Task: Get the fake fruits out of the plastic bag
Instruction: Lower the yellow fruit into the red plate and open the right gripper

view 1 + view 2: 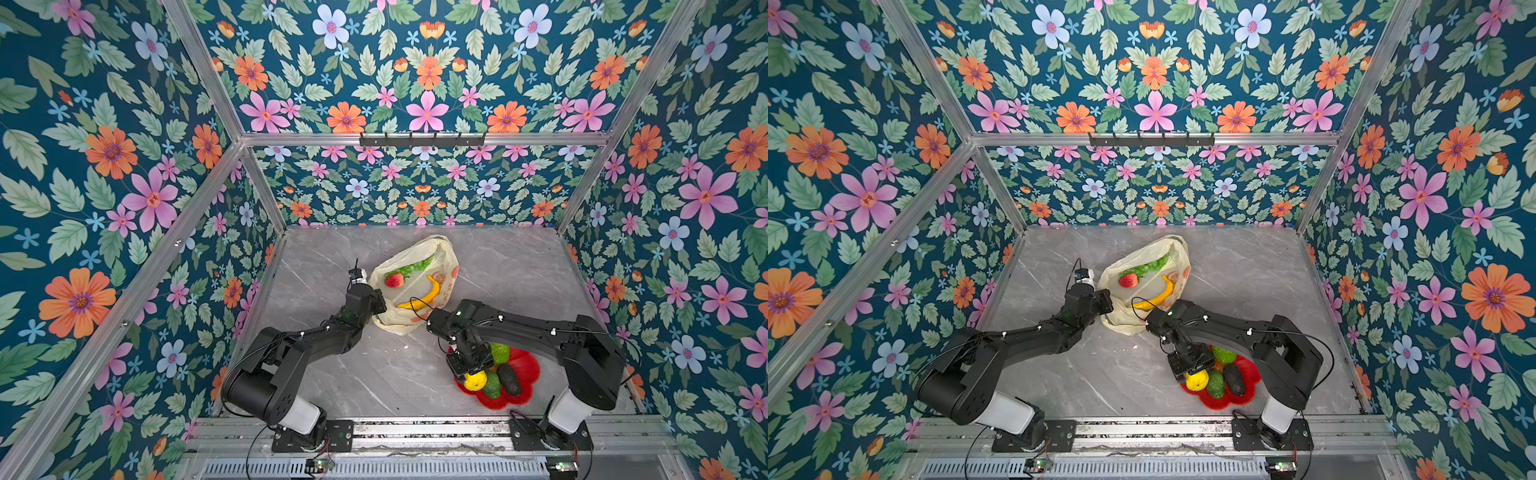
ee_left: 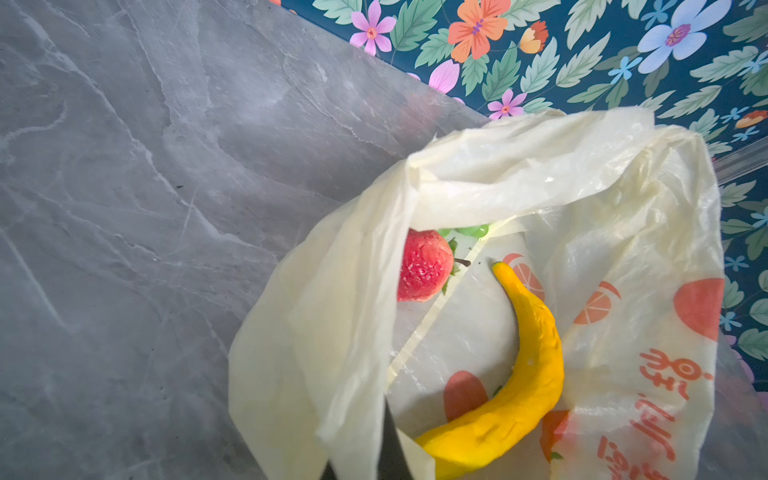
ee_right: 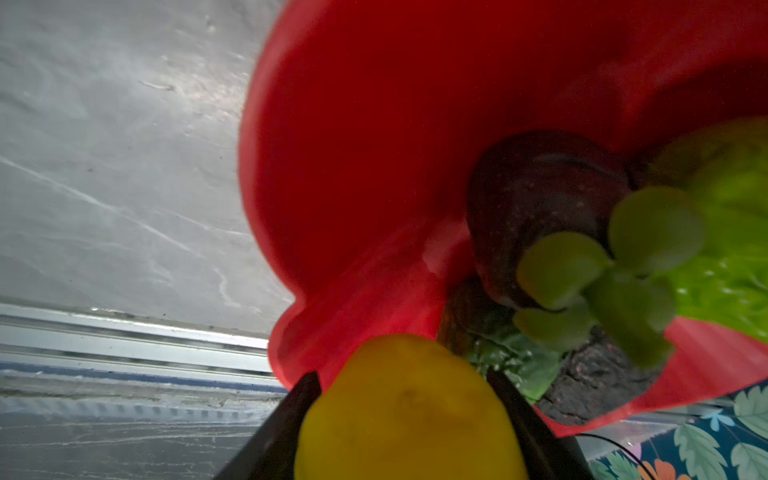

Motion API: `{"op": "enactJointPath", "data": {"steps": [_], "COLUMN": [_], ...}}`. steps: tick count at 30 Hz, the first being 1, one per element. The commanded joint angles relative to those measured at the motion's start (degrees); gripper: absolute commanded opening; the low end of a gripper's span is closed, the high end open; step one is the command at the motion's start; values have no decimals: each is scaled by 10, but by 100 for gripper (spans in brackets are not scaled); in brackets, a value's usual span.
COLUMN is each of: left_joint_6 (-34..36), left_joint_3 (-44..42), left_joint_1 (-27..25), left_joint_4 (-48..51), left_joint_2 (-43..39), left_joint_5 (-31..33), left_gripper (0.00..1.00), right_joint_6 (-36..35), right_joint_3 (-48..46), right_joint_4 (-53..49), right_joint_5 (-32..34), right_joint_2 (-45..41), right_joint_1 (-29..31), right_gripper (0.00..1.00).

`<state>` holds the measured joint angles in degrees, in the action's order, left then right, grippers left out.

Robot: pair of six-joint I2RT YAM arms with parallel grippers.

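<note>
The pale-yellow plastic bag [image 1: 415, 251] lies open at the middle back of the table. Inside it are a yellow banana [image 1: 428, 295], a red strawberry [image 1: 394, 280] and a green grape bunch [image 1: 415, 266]. My left gripper [image 1: 380, 307] is shut on the bag's left edge [image 2: 357, 415], holding the mouth up; the banana [image 2: 532, 374] and strawberry [image 2: 424, 270] show through the opening. My right gripper [image 3: 403, 378] is opening around a lemon [image 3: 407, 415] over the near rim of the red dish [image 1: 525, 374]. In both top views the lemon [image 1: 475, 380] shows just below the gripper.
The dish [image 3: 374, 124] holds two dark avocados [image 1: 510, 379], a lime-green bumpy fruit [image 1: 500, 352] and a mangosteen [image 3: 540, 199]. Floral walls close in the back and both sides. A metal rail [image 1: 415, 428] runs along the front edge.
</note>
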<state>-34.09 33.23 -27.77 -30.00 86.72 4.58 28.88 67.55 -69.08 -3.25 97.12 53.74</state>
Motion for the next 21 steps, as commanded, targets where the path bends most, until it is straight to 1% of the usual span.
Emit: {"op": "enactJointPath", "data": {"steps": [1, 4, 12, 21], "left_joint_6": [9, 10, 10, 10], "left_joint_3": [1, 2, 2, 3], "left_joint_1": [1, 1, 1, 1], "left_joint_4": [-4, -4, -4, -4], "left_joint_2": [-3, -3, -2, -3], "left_joint_5": [5, 6, 5, 6], "left_gripper": [1, 1, 1, 1], "right_joint_6": [-3, -1, 0, 2], "right_joint_3": [-4, -6, -5, 5], "right_joint_4": [-10, -9, -12, -21], "right_joint_5": [15, 23, 27, 27], "right_joint_2": [4, 8, 6, -5], "right_joint_1": [1, 1, 4, 7], "right_gripper": [65, 65, 73, 73]}}
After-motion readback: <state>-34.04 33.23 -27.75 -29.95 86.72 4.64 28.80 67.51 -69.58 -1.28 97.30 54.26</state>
